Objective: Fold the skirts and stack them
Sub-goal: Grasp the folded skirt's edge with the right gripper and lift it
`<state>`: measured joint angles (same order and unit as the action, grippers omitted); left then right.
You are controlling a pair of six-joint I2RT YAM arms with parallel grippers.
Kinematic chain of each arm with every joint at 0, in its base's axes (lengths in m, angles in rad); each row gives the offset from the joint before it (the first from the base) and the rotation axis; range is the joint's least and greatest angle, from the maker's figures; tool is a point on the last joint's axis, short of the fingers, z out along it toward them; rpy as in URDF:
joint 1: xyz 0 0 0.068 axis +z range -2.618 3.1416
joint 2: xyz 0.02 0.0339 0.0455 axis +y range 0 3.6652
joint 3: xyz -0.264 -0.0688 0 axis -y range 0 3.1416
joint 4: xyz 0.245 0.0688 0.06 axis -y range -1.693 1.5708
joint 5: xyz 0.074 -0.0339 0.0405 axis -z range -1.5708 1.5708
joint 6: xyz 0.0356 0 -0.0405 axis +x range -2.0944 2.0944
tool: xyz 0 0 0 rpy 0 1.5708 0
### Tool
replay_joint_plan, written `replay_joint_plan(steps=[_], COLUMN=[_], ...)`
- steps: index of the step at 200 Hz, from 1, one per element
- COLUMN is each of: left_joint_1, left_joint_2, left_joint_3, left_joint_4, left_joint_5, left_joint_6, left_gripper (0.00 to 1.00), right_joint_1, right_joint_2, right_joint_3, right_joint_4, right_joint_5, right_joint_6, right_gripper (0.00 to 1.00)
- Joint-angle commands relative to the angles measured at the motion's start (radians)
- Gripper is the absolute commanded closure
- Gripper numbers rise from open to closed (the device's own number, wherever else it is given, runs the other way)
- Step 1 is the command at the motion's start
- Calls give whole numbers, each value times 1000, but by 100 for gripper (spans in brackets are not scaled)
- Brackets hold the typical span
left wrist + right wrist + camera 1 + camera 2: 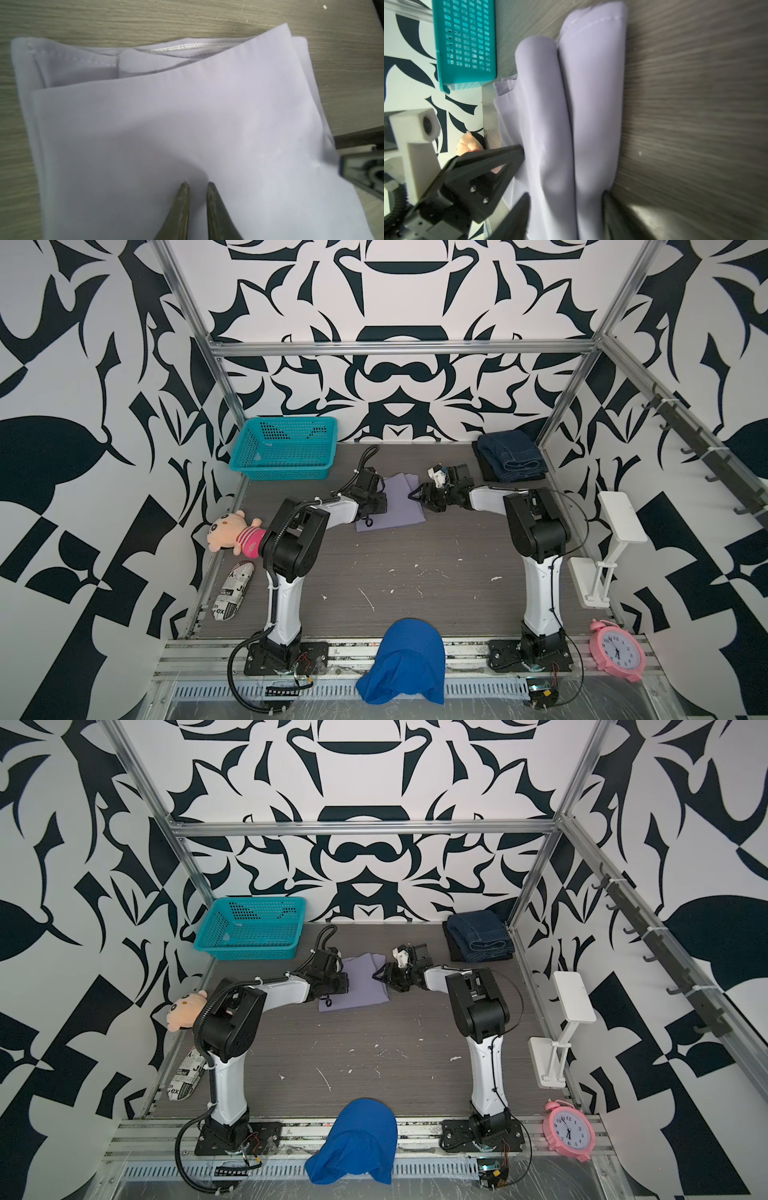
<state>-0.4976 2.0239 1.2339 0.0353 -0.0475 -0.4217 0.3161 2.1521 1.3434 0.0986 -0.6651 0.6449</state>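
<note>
Grey wood-grain table (pixel 415 572), patterned walls (pixel 399 385) behind. Left gripper (pixel 197 184) sits over the lavender skirt (pixel 401 506), tips almost together with a slit between; whether they pinch a layer I cannot tell. Right gripper (pixel 411 495) stands wide at the skirt's opposite edge, the doubled fold filling the gap in its wrist view; bite or not, I cannot tell. That skirt lies part-folded mid-table between the grippers. It looks thin, light, limp and smooth, so layers should slide and sag; I would take all layers at the folded edges, near the stitched hem. Back right, the denim skirt (pixel 513 452) lies folded on the black skirt (pixel 488 475); stiffer, heavier.
</note>
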Motion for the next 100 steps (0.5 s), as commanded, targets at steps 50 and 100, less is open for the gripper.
replay_joint_plan(steps=[50,100], left_joint_1=[2,2], left_joint_2=[-7,-21], left_joint_3=[-17,-20], left_joint_4=[15,9], left_joint_5=[-13,-21], left_joint_6=[8,8], left_gripper=[80,81], right_joint_1=[101,116], right_joint_2=[18,53], right_joint_3=[165,207], right_joint_4=[-450,-500], right_joint_5=[404,479], right_joint_6=[-166,-181], right_gripper=[25,73])
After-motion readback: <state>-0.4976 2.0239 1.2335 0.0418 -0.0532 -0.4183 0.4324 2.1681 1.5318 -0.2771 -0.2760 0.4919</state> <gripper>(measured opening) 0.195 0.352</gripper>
